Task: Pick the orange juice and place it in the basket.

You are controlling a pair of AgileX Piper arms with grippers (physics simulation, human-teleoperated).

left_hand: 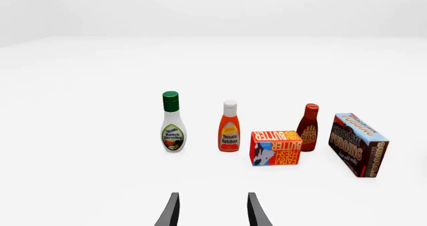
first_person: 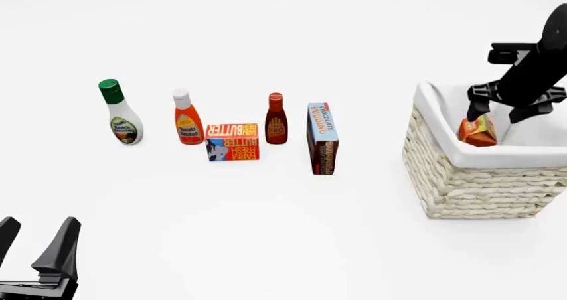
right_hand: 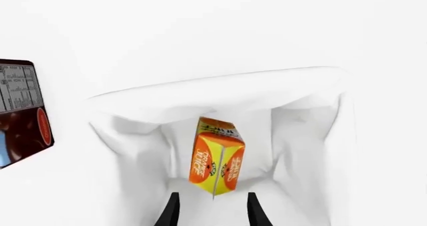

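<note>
- Small orange-and-yellow gable-top orange juice carton (first_person: 477, 131) sits tilted inside the large cream woven wicker basket (first_person: 469, 187), against the white cloth liner near the basket's left wall; whether it rests on the bottom cannot be told.
- Right gripper (first_person: 493, 110) hangs just above the carton, over the basket; its black fingers (right_hand: 257, 212) are spread, one to each side of the carton with gaps showing, so nothing is pinched.
- Basket stands at the right edge of the white tabletop (first_person: 293, 240).
- Row of groceries near mid-tabletop, well apart from the basket, from its side outward: brown-and-blue chocolate pudding box (first_person: 323, 138) on end, dark red sauce bottle (first_person: 276, 118), flat orange butter box (first_person: 232, 141) just in front, orange white-capped ketchup bottle (first_person: 187, 117), white green-capped ranch dressing bottle (first_person: 119, 113).
- Left gripper (first_person: 36, 237) is at the near left corner, fingers (left_hand: 169, 212) spread and holding nothing.
</note>
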